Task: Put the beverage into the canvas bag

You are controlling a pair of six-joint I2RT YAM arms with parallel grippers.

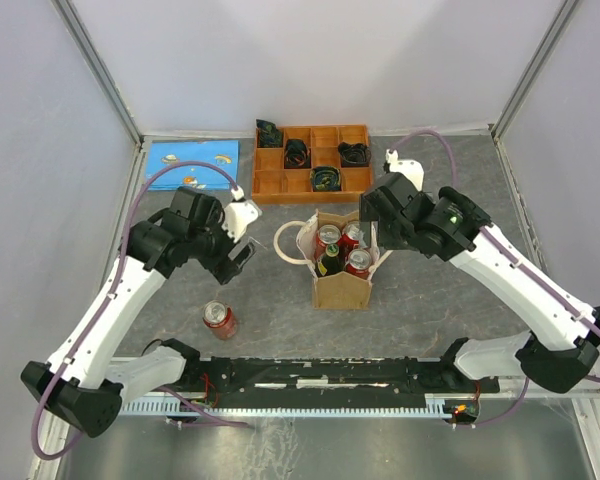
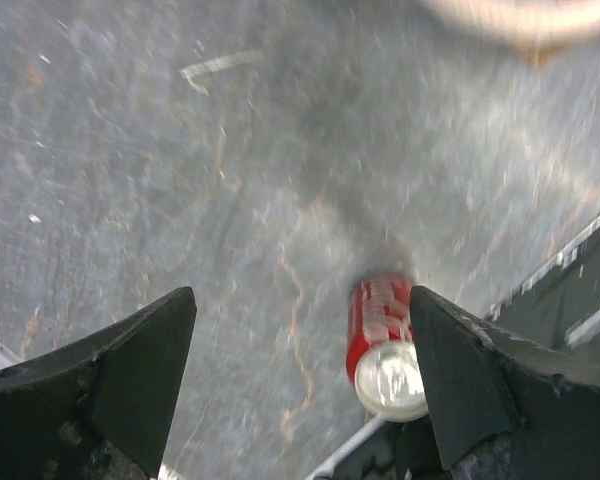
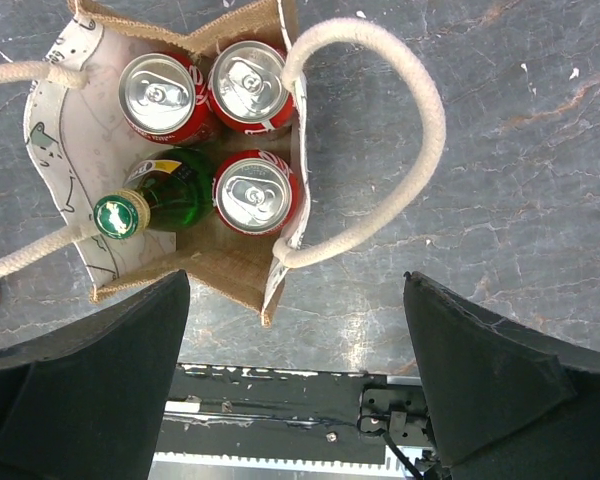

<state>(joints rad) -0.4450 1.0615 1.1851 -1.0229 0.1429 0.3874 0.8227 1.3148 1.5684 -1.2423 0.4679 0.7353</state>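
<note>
The tan canvas bag (image 1: 341, 292) stands upright at the table's middle, its cream rope handles splayed to both sides. Inside it are three red cans (image 1: 358, 262) and a green bottle (image 1: 329, 262); the right wrist view shows them from above in the canvas bag (image 3: 225, 268). A loose red beverage can (image 1: 220, 320) lies on the table to the bag's front left. My left gripper (image 1: 242, 257) hovers above and behind that can, open; in the left wrist view the red can (image 2: 380, 335) lies by the right fingertip of the left gripper (image 2: 300, 345). My right gripper (image 1: 378, 215) is open over the bag's right side, and nothing sits between the fingers of the right gripper (image 3: 295, 345).
An orange compartmented tray (image 1: 311, 183) holding black items sits at the back centre. A blue card (image 1: 192, 163) lies at the back left. A black rail (image 1: 330, 375) runs along the near edge, and walls enclose three sides.
</note>
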